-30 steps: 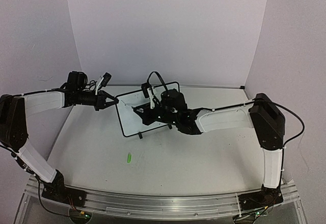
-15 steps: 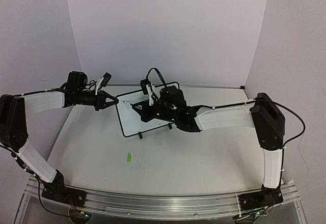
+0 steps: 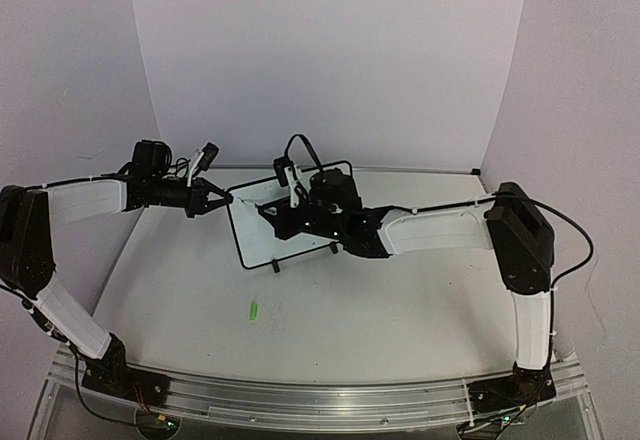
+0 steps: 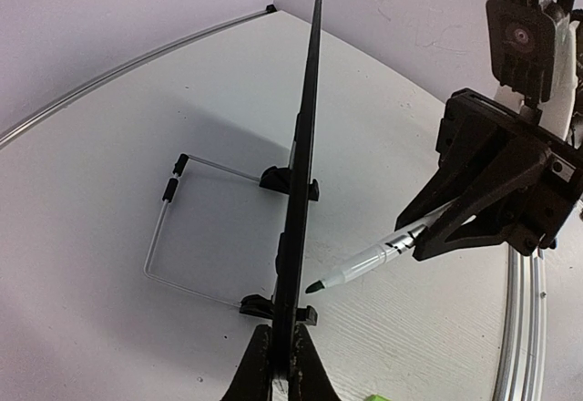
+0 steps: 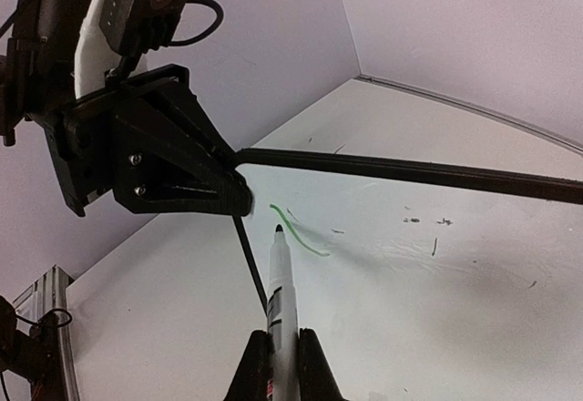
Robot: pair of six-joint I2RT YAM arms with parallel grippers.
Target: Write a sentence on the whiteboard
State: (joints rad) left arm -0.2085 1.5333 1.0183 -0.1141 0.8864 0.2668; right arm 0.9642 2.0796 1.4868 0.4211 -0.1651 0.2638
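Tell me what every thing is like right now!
whiteboard: upright on its feet.
left gripper: shut on the whiteboard's edge.
right gripper: shut on the marker.
marker: uncapped, tip near the board face.
sentence: barely begun, one short green stroke.
green piece: lying loose on the table.

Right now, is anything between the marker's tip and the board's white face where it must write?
Nothing visible. The marker tip is at or just short of the whiteboard face, with no object between. The left jaws clamp the board's edge beside the tip, not across its path.
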